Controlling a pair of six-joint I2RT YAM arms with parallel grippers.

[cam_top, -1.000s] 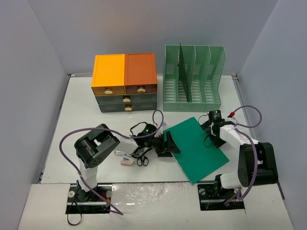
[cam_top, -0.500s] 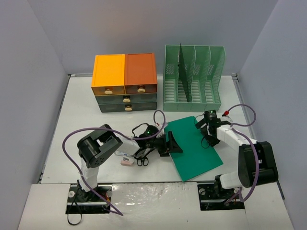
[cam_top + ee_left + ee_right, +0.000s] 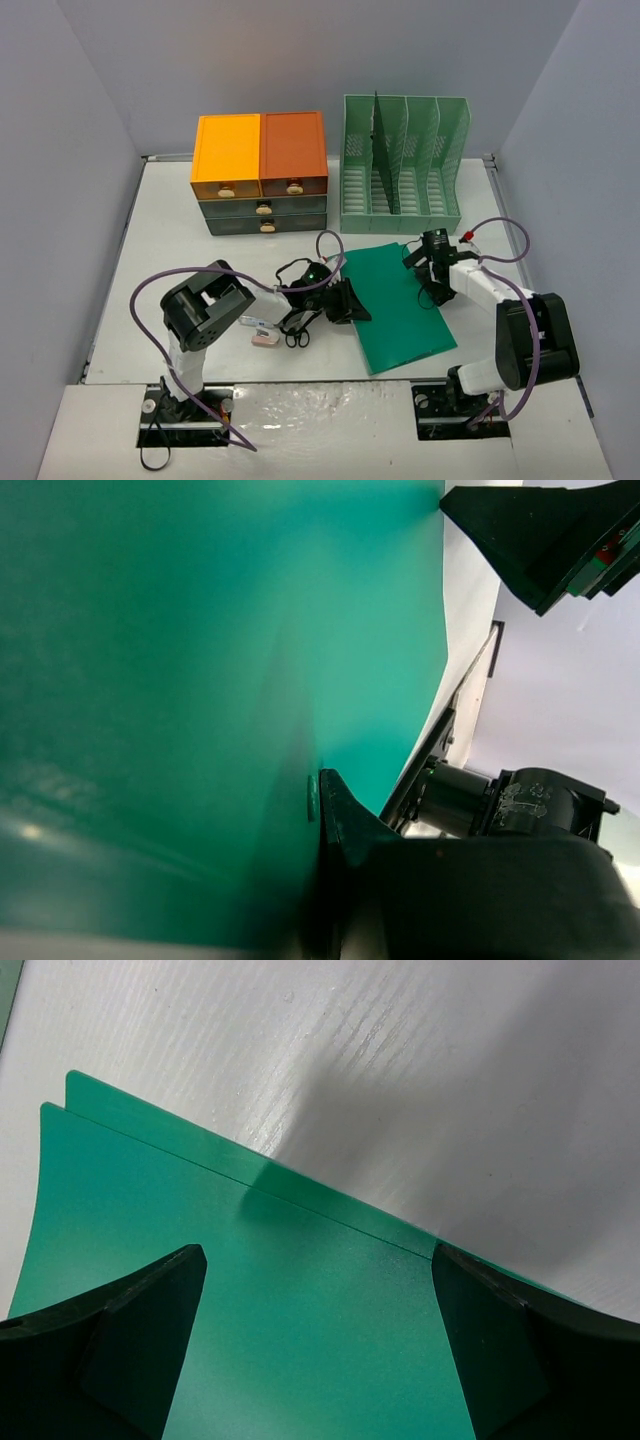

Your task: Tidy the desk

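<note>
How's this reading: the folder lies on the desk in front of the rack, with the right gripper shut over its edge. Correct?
No. The right gripper is open, not shut: the right wrist view shows its fingers spread wide over the folder's edge. The rest holds.

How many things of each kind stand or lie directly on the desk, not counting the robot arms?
Green folder: 1
Green file rack: 1
Drawer unit: 1
Black scissors: 1
Small pink-and-white item: 1
Small white-and-blue item: 1
Total: 6
</note>
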